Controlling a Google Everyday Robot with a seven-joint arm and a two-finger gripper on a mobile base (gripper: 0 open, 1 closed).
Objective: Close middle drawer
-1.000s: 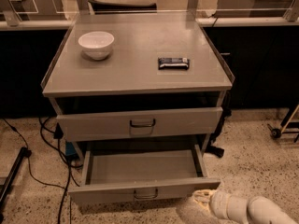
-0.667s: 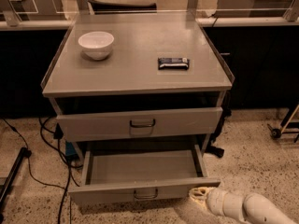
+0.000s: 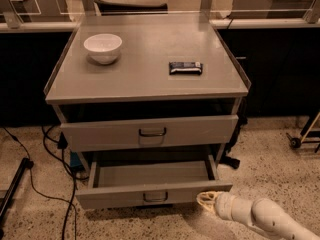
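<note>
The middle drawer (image 3: pixel 125 196) is the low grey one pulled far out of the cabinet, its inside bare, with a small dark loop handle (image 3: pixel 155 196) at its centre. My gripper (image 3: pixel 204 201), on a pale arm coming from the lower right, is at the right end of that drawer's front panel, touching it or nearly so. The taller drawer front (image 3: pixel 150 132) above it stands out only slightly.
On the cabinet top (image 3: pixel 150 84) are a white bowl (image 3: pixel 103 47) and a dark wrapped bar (image 3: pixel 185 67). Black cables (image 3: pixel 50 149) run over the speckled floor at the left. A wheeled stand (image 3: pixel 300 139) is at the right, and dark counters stand behind.
My gripper has moved inward and slightly left to the open drawer's right front corner. The drawer front sits a little further in than before.
</note>
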